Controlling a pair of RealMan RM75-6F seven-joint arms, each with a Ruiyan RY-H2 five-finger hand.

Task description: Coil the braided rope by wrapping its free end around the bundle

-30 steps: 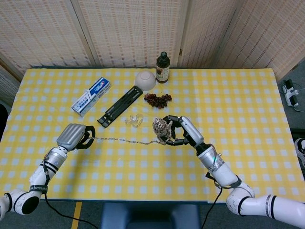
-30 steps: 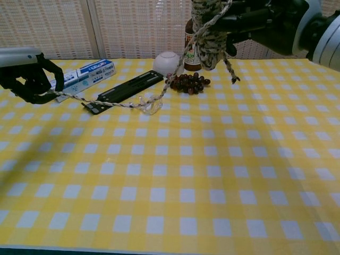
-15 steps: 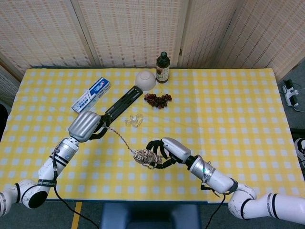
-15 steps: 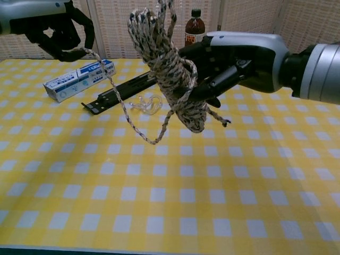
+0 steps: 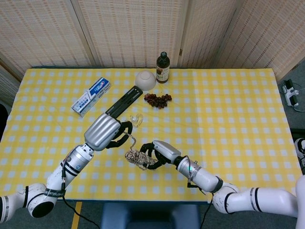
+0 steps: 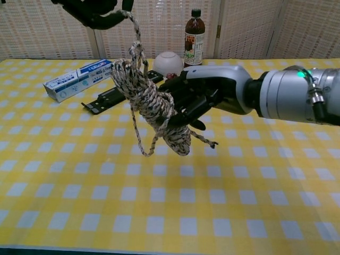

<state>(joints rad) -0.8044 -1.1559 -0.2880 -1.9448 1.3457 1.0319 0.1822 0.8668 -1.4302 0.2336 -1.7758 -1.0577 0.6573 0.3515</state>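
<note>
The braided rope bundle [image 5: 138, 157] [image 6: 151, 106] is a speckled beige coil held up above the checked table. My right hand [image 5: 159, 151] [image 6: 204, 95] grips the bundle from the right, fingers curled round it. My left hand [image 5: 106, 131] [image 6: 93, 9] is just above and left of the bundle and pinches the free end of the rope [image 6: 132, 26]. That strand runs down to the bundle, and a slack loop [image 6: 144, 141] hangs below. A short tail [image 6: 204, 141] sticks out at the bundle's lower right.
On the yellow checked table [image 5: 228, 109] lie a toothpaste box [image 5: 91, 96], a black bar [image 5: 119, 105], a clear clip [image 5: 135, 119], a white bowl [image 5: 146, 80], a dark bottle [image 5: 162, 67] and a cluster of grapes [image 5: 157, 99].
My left hand has moved right and toward the bundle with the free end, shortening the strand. My right hand has drawn the bundle nearer the table's front edge and slightly left.
</note>
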